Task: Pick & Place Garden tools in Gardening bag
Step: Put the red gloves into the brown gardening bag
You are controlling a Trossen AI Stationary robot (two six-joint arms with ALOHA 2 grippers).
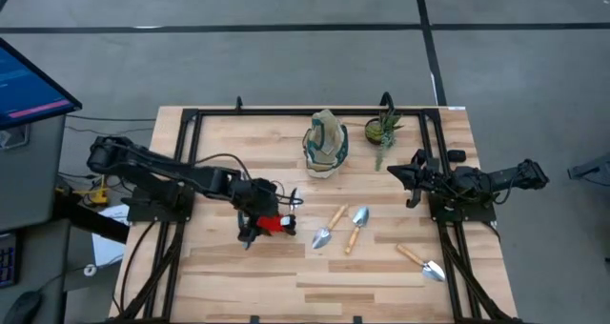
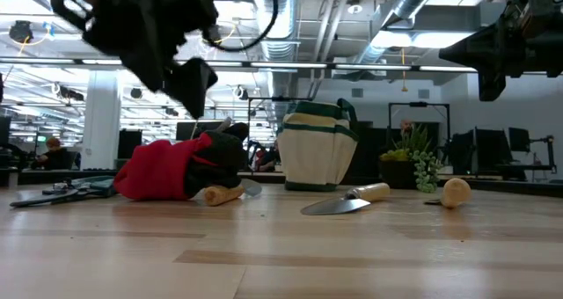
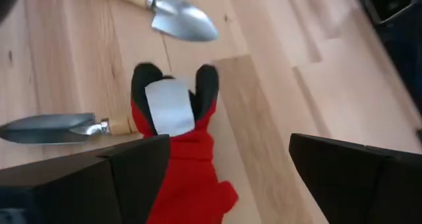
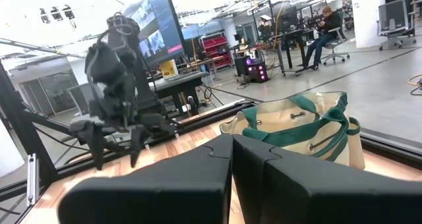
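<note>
Left gripper (image 1: 255,227) hovers over the red glove (image 3: 179,165) on the worktop (image 1: 286,276), fingers spread wide, empty, partly hiding it. Right gripper (image 1: 412,178), fingers closed, empty, waits beside the gardening bag (image 1: 325,144).

Four trowels (image 1: 324,230) (image 1: 356,225) (image 1: 422,260) — one red glove (image 1: 274,224), one bag (image 1: 325,143), one plant (image 1: 384,131).

red glove (image 1: 274,224) flat | trowels (image 1: 356,227) scattered | bag (image 1: 325,143) upright
</note>
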